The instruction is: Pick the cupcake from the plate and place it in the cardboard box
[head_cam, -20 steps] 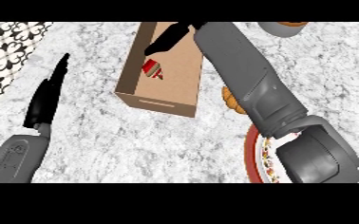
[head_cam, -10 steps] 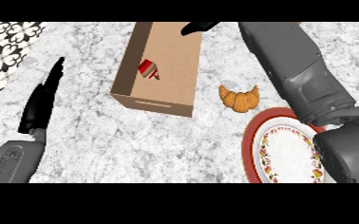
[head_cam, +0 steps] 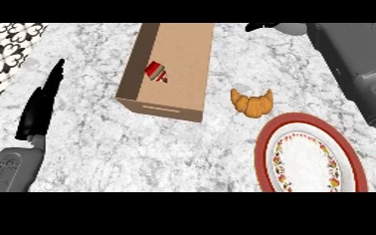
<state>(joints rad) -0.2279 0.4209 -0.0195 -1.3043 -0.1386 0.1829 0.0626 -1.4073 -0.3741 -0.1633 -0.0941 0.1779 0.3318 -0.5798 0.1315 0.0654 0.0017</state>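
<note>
The cupcake (head_cam: 156, 71), red and white striped, lies on its side inside the cardboard box (head_cam: 183, 55), against the box's left wall. The red-rimmed plate (head_cam: 266, 144) at the lower right carries nothing. My left hand (head_cam: 43, 104) rests at the left edge, fingers straight and pointing up, well apart from the box. Of my right hand only a small black tip (head_cam: 258, 26) shows at the top edge, right of the box; its fingers are out of sight. The grey right forearm (head_cam: 345, 59) runs down the right side.
A croissant (head_cam: 252, 102) lies on the marble counter between the box and the plate. A patterned tile surface (head_cam: 15, 42) shows at the top left corner.
My right arm has drawn back from over the box to the upper right, uncovering the croissant and the whole plate. The cupcake stays in the box. The left hand has not moved.
</note>
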